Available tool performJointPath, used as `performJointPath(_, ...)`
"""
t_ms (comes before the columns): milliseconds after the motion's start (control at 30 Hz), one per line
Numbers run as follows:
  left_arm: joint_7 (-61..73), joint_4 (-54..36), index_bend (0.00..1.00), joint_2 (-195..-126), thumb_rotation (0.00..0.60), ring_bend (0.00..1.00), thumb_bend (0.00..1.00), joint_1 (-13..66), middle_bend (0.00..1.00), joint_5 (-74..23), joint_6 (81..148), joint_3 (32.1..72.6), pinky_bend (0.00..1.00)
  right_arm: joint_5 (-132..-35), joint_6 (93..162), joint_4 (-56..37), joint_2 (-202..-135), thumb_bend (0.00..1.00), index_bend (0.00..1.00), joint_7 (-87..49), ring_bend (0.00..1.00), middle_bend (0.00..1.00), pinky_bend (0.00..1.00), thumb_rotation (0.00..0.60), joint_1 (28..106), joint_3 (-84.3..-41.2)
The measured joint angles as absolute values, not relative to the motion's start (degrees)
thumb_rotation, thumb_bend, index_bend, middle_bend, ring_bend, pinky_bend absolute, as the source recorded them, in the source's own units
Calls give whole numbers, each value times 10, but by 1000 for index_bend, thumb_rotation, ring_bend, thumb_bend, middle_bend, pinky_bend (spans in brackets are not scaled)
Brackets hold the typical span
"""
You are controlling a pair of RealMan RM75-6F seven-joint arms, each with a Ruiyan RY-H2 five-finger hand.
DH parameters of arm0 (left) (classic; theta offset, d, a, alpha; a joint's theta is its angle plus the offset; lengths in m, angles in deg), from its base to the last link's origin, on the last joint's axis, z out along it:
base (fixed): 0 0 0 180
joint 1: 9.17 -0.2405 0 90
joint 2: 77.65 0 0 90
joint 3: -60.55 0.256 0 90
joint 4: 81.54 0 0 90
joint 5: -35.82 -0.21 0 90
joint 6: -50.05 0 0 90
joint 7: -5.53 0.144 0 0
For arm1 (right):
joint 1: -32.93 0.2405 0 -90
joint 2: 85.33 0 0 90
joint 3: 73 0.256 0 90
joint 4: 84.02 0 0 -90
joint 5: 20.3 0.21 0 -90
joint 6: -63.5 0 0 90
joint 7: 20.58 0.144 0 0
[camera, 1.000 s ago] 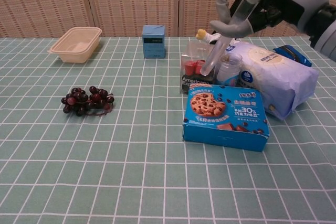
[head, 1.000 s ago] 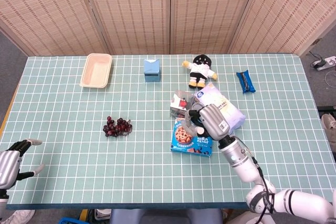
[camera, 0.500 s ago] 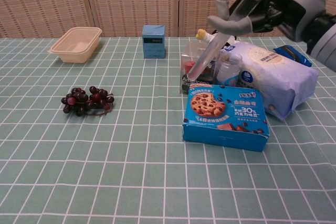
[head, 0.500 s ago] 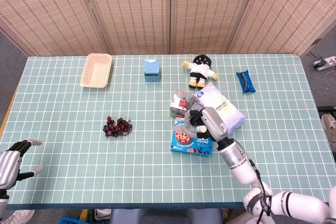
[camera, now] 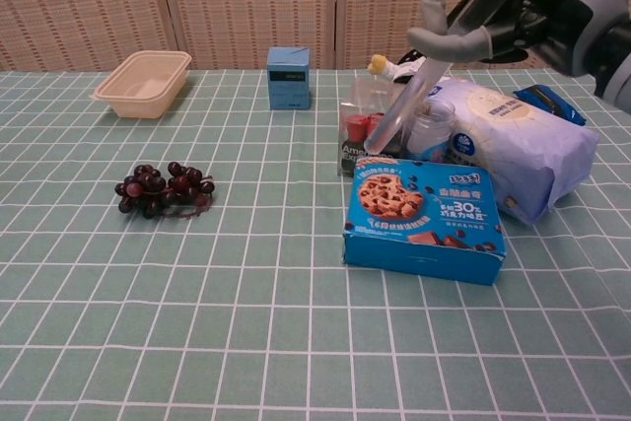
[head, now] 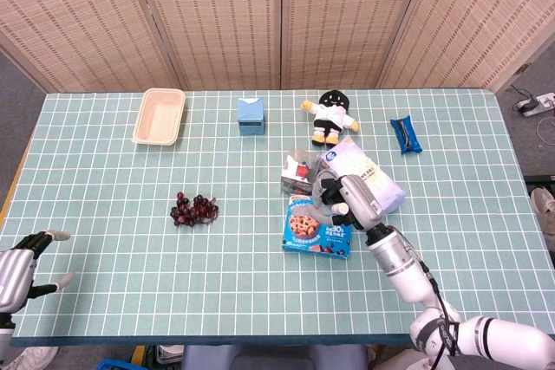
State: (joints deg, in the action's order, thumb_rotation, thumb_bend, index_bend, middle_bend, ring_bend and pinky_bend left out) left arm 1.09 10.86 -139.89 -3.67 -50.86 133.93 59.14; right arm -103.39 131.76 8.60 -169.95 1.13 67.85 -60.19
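My right hand (head: 350, 200) hovers above the small clear jar (camera: 430, 129) and the back edge of the blue cookie box (head: 316, 228). In the chest view the right hand (camera: 523, 5) holds a long clear tube; its fingers are apart, and the tube slants down towards the clear pack with red pieces (camera: 363, 131). A white and blue bag (camera: 518, 150) lies just right of the jar. My left hand (head: 19, 266) sits at the table's near left corner, fingers spread, holding nothing.
A bunch of dark grapes (head: 195, 208) lies left of centre. At the back stand a beige tray (head: 159, 116), a blue carton (head: 251, 115) and a plush doll (head: 329, 115). A dark blue snack pack (head: 405, 134) lies at the back right.
My right hand rose and shifted only very slightly; the tube it holds still points down by the jar. The left hand has not moved.
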Motion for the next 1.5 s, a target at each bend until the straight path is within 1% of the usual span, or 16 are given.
performJointPath(167,11,109,413,-1399,600,344,99,-37,355,-508,1340,591,572,-1076,1358,33,-1727,512,851,-132,1000,1000,1000,600,679,-613)
performJointPath(300,10,110,413,-1398,600,344,99,-37,355,-509,1341,591,572,-1084,1368,19,-1738,512,851,-167,1000,1000,1000,600,679,-616)
performJointPath(400,8,110,414,-1398,600,344,100,-37,355,-509,1341,591,572,-1077,1366,30,-1740,513,851,-131,1000,1000,1000,600,678,-615)
performJointPath(500,7,109,417,-1398,600,344,100,-37,355,-509,1341,591,572,-1064,1359,53,-1738,512,851,-60,1000,1000,1000,600,676,-611)
performJointPath(733,10,110,417,-1399,600,344,99,-38,355,-508,1342,591,572,-1036,1318,111,-1704,512,851,143,1000,1000,1000,600,675,-601)
performJointPath(833,11,110,419,-1399,600,344,99,-37,355,-508,1341,591,572,-1036,1316,110,-1700,512,851,163,1000,1000,1000,600,675,-601)
performJointPath(900,12,110,419,-1399,600,344,99,-37,355,-507,1340,591,572,-1038,1316,106,-1700,513,851,148,1000,1000,1000,600,675,-603)
performJointPath(967,12,110,420,-1399,600,344,99,-37,355,-508,1340,591,572,-1041,1320,98,-1701,513,851,105,1000,1000,1000,600,674,-605)
performJointPath(1133,13,110,420,-1398,600,344,99,-37,355,-508,1341,591,572,-1052,1335,72,-1712,513,851,-57,1000,1000,1000,600,674,-611)
performJointPath(1233,12,111,420,-1398,600,344,99,-38,355,-509,1342,591,572,-1054,1341,64,-1719,512,851,-122,1000,1000,1000,600,673,-612)
performJointPath(1333,10,111,420,-1398,600,344,99,-38,355,-508,1342,591,572,-1053,1343,63,-1722,512,851,-130,1000,1000,1000,600,673,-612)
performJointPath(1500,10,110,420,-1398,600,344,99,-38,355,-508,1341,591,572,-1038,1344,75,-1722,513,851,-70,1000,1000,1000,600,671,-603)
